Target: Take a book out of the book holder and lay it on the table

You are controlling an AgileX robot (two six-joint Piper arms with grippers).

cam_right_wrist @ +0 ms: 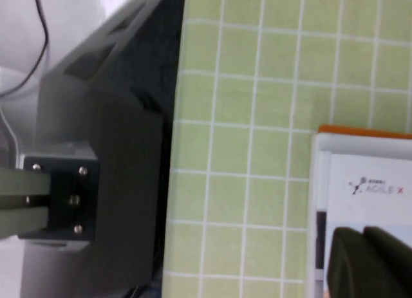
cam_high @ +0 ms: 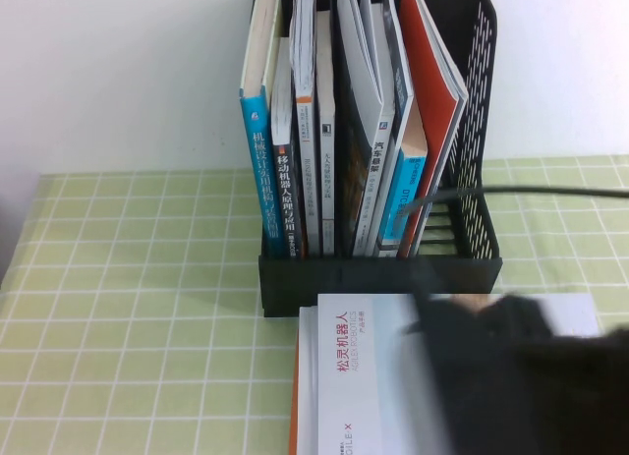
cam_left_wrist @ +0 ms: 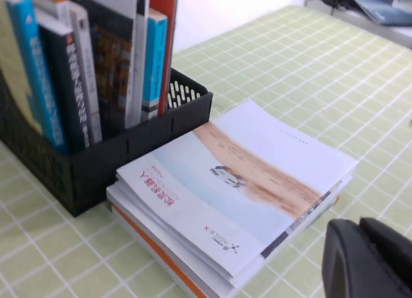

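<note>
The book [cam_high: 359, 376] lies flat on top of a stack of like brochures on the table [cam_high: 128, 327], just in front of the book holder [cam_high: 378, 278]. Its pale blue and sandy cover with the red title faces up in the left wrist view [cam_left_wrist: 238, 182]. My right arm [cam_high: 521, 376] covers the book's right part. My right gripper [cam_right_wrist: 370, 262] is shut and hovers over the book's cover [cam_right_wrist: 367, 182]. My left gripper [cam_left_wrist: 370, 259] is shut and empty, high over the cloth beside the stack's corner; it is out of the high view.
The holder [cam_left_wrist: 96, 166] still has several upright books, among them a blue-spined one [cam_high: 257, 170] and a red-covered booklet [cam_high: 432, 72]. A black cable [cam_high: 531, 192] crosses in front of the holder's right side. A dark stand [cam_right_wrist: 96, 169] flanks the table's edge.
</note>
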